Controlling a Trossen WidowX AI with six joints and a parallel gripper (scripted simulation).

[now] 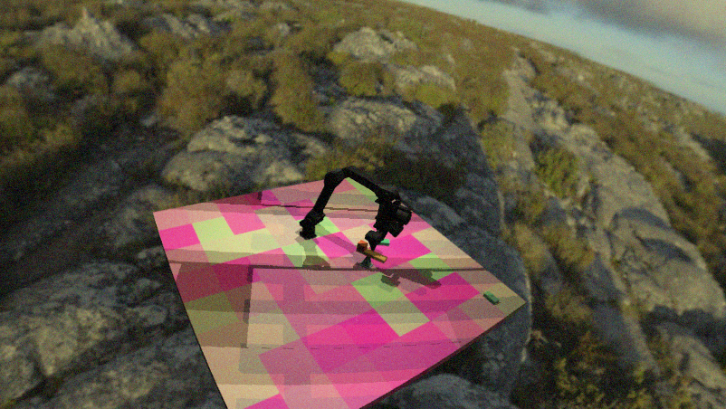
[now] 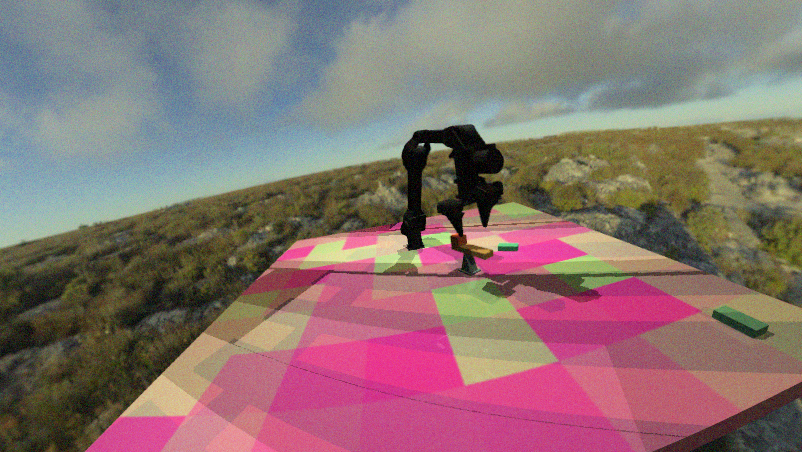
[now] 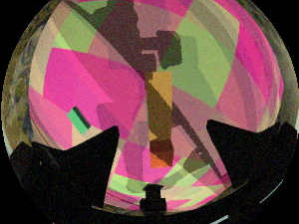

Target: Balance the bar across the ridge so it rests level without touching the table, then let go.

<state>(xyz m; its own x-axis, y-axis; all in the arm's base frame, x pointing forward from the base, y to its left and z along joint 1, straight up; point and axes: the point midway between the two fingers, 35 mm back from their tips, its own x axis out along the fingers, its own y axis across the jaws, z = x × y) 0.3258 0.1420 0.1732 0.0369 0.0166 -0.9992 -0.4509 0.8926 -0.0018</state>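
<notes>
The orange-brown bar (image 1: 376, 255) (image 2: 478, 250) (image 3: 159, 106) lies across the top of the small dark grey-green ridge (image 1: 366, 263) (image 2: 470, 266). It looks about level, and both ends appear clear of the table. An orange-red block (image 1: 361, 245) (image 2: 458, 241) (image 3: 160, 160) sits at the bar's end nearer the arm's base. My gripper (image 2: 473, 230) (image 3: 164, 127) is wide open just above the bar, with one finger to each side of it in the wrist view and nothing between them. The bar hides the ridge in the wrist view.
A green block (image 1: 385, 242) (image 2: 507, 247) (image 3: 79, 120) lies on the table behind the bar. Another green block (image 1: 490, 297) (image 2: 739, 321) lies near the table's far right corner in the top view. The patchwork table (image 1: 284, 375) (image 2: 359, 415) carries the arm's shadows.
</notes>
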